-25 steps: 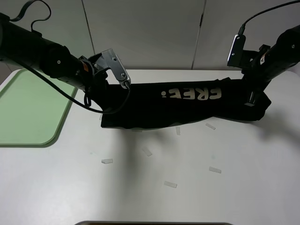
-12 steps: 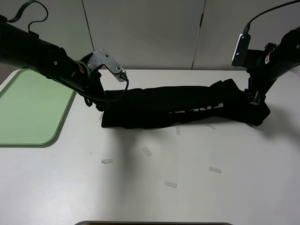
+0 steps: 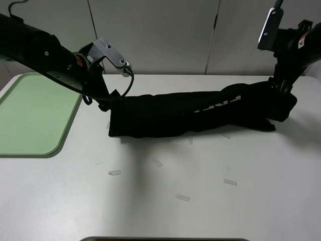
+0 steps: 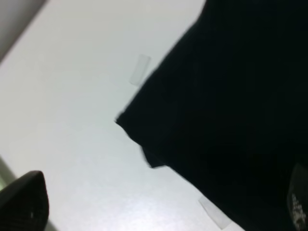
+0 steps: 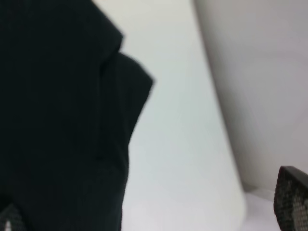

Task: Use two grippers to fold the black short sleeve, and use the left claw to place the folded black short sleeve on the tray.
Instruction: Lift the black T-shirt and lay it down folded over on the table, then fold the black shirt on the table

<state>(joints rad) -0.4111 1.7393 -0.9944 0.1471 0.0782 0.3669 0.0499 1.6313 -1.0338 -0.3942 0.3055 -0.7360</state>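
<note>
The black short sleeve (image 3: 200, 113) lies as a long folded band across the white table, with only a sliver of its pale print (image 3: 225, 103) showing. My left gripper (image 3: 106, 99) is at the band's left end and my right gripper (image 3: 281, 89) at its right end, which sits slightly raised. In the left wrist view (image 4: 163, 202) and the right wrist view (image 5: 149, 211) the fingers sit far apart at the picture's corners, with black cloth (image 4: 231, 106) (image 5: 57, 120) between them. The light-green tray (image 3: 30, 115) lies at the left.
Several small strips of pale tape (image 3: 115, 172) are scattered on the white table (image 3: 200, 201) in front of the shirt. A grey wall stands behind the table. A dark edge (image 3: 165, 239) shows at the table's front.
The lifted shirt has been folded over toward the front, hiding most of the print. Both arms have moved back and up, and the shirt's right end has shifted back and right.
</note>
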